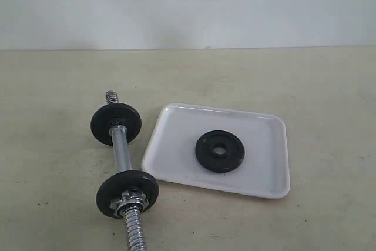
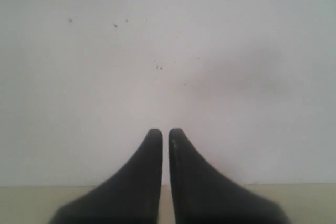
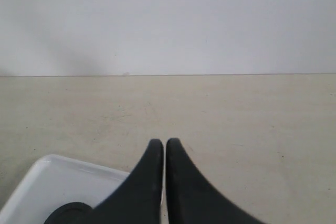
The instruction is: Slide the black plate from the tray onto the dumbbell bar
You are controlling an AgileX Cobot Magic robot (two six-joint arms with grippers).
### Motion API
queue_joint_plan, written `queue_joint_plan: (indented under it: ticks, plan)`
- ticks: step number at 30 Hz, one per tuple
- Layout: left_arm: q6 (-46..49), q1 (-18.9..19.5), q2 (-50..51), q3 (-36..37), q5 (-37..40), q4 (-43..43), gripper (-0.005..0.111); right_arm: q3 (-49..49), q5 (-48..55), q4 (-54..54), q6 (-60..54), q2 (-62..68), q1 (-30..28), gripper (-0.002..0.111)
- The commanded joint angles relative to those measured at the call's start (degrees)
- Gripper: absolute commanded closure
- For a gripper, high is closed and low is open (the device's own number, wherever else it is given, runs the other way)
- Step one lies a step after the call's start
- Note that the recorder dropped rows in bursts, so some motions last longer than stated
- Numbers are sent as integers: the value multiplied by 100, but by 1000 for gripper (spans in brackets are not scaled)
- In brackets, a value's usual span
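The left pincer [image 2: 165,132] is clenched, its two dark fingers pressed almost together and gripping nothing. It points roughly level at a plain white wall [image 2: 168,51], with a thin strip of the bench [image 1: 323,86] under the fingers. None of the arm behind it can be seen.

The dumbbell bar [image 1: 121,154] lies flat on the bench. Its long axis runs from the back of the exterior view toward the front, and the near end leans slightly right. One black disc [image 1: 116,123] sits near the far threaded end and another [image 1: 127,194] near the front. A silver star nut [image 1: 130,197] sits against the front disc's near face, and bare thread sticks out past it.

Just right of the bar, the white tray [image 1: 258,133] rests on the bench, and the black plate [image 1: 205,148] lies flat in it near the middle, hole facing up.

The right pincer [image 3: 165,142] is also clenched and empty-handed. It points out across the bench toward the wall. A rounded corner of the tray lies well below its fingers, with the edge of the plate just inside that corner, well away from the pincer.
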Motion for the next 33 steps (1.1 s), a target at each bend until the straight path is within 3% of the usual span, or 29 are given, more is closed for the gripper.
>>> queue_joint_plan:
  ticks: [1,4,11,16,21,27,33]
  plan:
    - [-49,-28,470,-28,424,6,102,-31,-145,86,-11,4,3,108]
    - [-49,-17,973,-119,853,6,102,-31,-128,86,2,4,3,108]
    - [312,-17,2041,-782,3519,-177,102,-31,160,86,-169,4,3,108]
    - [2652,-31,2479,-1154,4663,-2219,102,-31,177,86,-167,4,3,108]
    - [5239,-31,2570,-1412,4881,-4273,102,-31,287,86,-273,4,3,108]
    - [7378,-31,2570,-1892,5116,-6754,102,-31,1221,711,-2268,31,3,108]
    - [7918,-31,2748,-2305,6343,-7043,102,-31,2168,2293,-4300,380,3,108]
